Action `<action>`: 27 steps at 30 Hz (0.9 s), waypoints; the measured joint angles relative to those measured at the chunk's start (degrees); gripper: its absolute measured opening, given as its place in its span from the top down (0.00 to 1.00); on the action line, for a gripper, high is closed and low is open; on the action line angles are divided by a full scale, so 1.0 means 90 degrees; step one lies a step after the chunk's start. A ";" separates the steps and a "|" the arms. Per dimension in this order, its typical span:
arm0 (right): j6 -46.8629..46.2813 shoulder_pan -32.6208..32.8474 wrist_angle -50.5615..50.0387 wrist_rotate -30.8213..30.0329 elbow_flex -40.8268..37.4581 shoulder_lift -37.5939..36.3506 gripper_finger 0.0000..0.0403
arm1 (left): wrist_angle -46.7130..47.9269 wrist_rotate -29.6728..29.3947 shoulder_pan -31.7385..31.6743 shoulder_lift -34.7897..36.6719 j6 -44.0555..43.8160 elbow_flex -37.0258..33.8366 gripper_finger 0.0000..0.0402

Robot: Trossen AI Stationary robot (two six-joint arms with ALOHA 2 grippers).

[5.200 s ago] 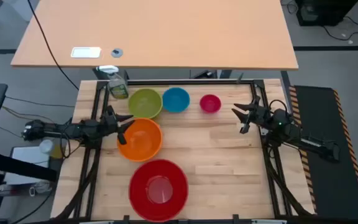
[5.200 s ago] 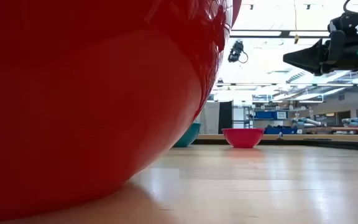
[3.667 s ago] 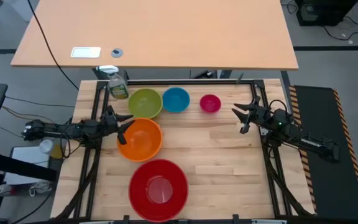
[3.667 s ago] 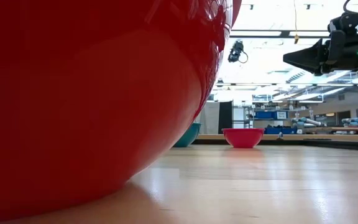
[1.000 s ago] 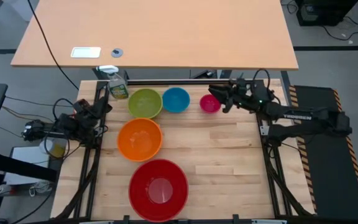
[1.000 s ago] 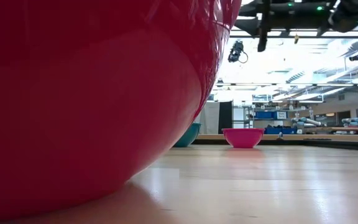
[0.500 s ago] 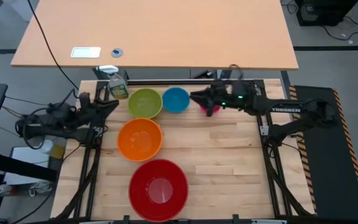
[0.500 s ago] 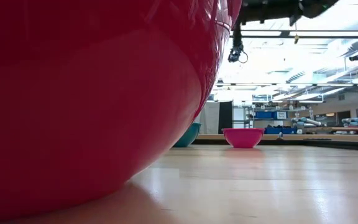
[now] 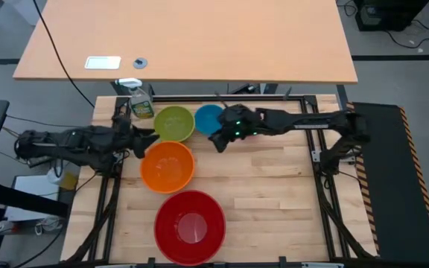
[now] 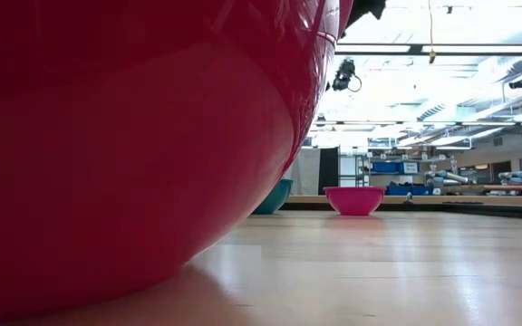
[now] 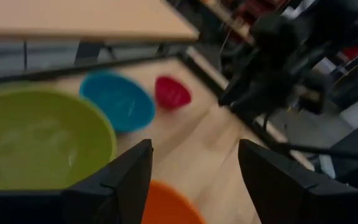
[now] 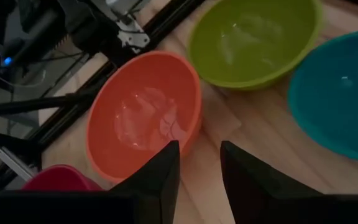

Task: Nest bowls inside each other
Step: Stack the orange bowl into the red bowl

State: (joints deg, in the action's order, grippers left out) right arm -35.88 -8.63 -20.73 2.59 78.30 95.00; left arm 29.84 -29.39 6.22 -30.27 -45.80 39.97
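Five bowls stand on their bases on the wooden table: red nearest, orange, lime green and blue along the far edge. The pink bowl is hidden under my right arm in the high view. My left gripper is open at the table's left side, between the green and orange bowls. My right gripper is also open and holds nothing. It hangs above the bare wood between the blue and orange bowls.
A green spray bottle stands at the far left corner, just behind the green bowl. A black frame rail runs along the table's far edge, with a light wooden desk beyond. Bare wood lies on the table's right half.
My right gripper has swept toward the table's left edge, from over the pink bowl to the near side of the blue bowl. My left gripper has come in from the left edge toward the orange bowl's far rim. No bowl has moved.
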 joint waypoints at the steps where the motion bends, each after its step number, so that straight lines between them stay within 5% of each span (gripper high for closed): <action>1: 0.0000 0.0033 -0.0031 0.0000 0.0116 0.0134 0.69 | 0.0118 0.0085 0.0000 -0.0064 -0.0160 0.0000 0.40; 12: 0.0045 0.0212 0.0250 0.0617 0.0709 0.1429 0.66 | 0.0813 0.0500 0.0002 -0.0398 -0.0828 -0.0002 0.45; 27: -0.0700 0.0258 0.1099 0.1047 0.0711 0.2441 0.29 | 0.1302 0.0545 0.0000 -0.0422 -0.0852 -0.0002 0.45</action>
State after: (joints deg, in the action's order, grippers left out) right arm -42.18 -6.31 -10.83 12.01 84.71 116.96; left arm 41.56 -24.48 6.22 -34.06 -53.47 39.94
